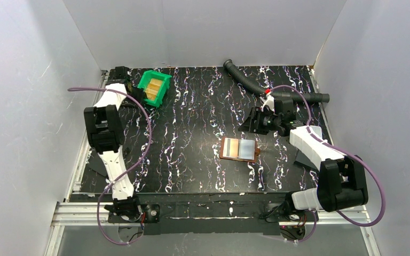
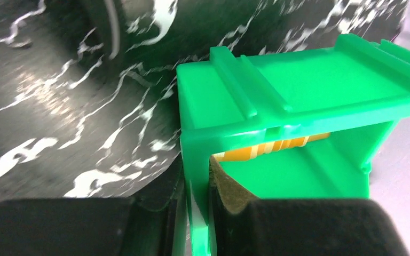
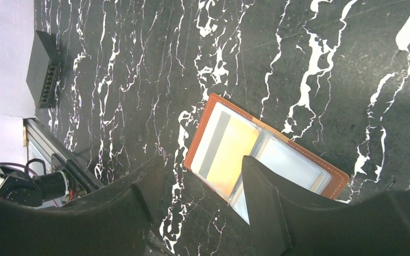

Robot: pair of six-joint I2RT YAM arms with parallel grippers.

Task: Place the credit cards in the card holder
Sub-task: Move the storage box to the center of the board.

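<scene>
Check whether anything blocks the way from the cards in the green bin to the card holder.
Nothing lies on the table between the green bin and the open card holder. Only the right gripper hangs by the holder's far edge, jaws open.

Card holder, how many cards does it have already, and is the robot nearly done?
Done: one orange card sits in a pocket of the open card holder. In hand: no card lifted yet; the left gripper pinches the green bin wall, and the right gripper hovers open over the holder. Left: more cards wait in the bin.
</scene>
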